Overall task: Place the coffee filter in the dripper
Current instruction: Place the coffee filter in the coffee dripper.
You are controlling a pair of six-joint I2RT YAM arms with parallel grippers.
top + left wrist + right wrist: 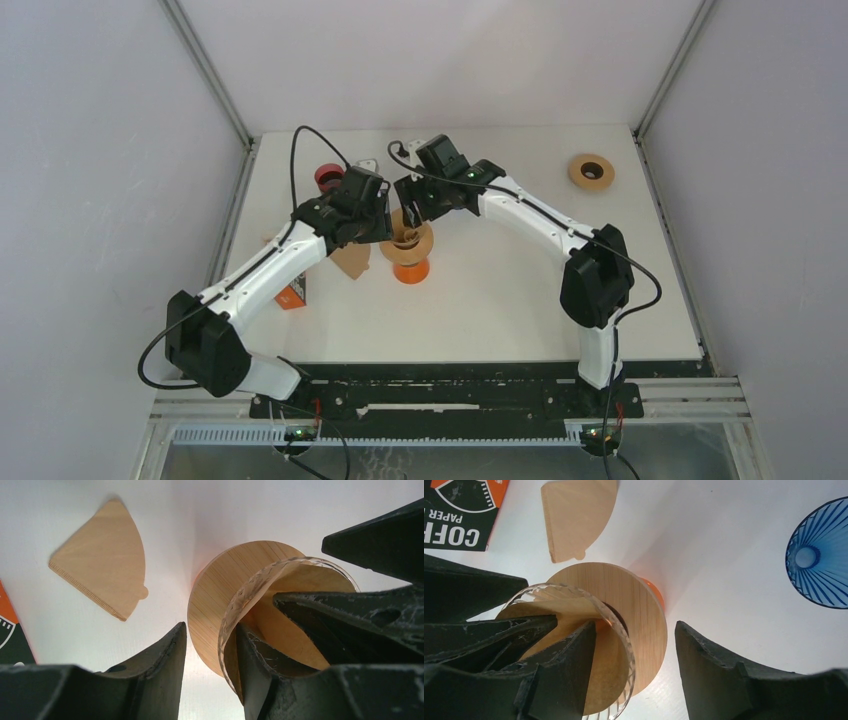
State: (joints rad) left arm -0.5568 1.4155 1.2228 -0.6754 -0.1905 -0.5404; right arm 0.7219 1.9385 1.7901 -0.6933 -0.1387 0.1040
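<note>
Mid-task: seating the coffee filter (305, 577) inside the glass cone of the dripper (406, 243), at the middle of the desk (520, 300). Already down in the cone, brown paper against ribbed glass, apparently not yet smoothed flat. Left end effector (210, 630) open, straddling the rim, with one finger inside on the paper and the other outside and clear. Right end effector (635, 627) likewise open, across the opposite rim. Spare filter (102, 555) flat on the desk nearby. Next, probably: pressing the paper snug, then lifting both inner fingers straight out without dragging it up.
</note>
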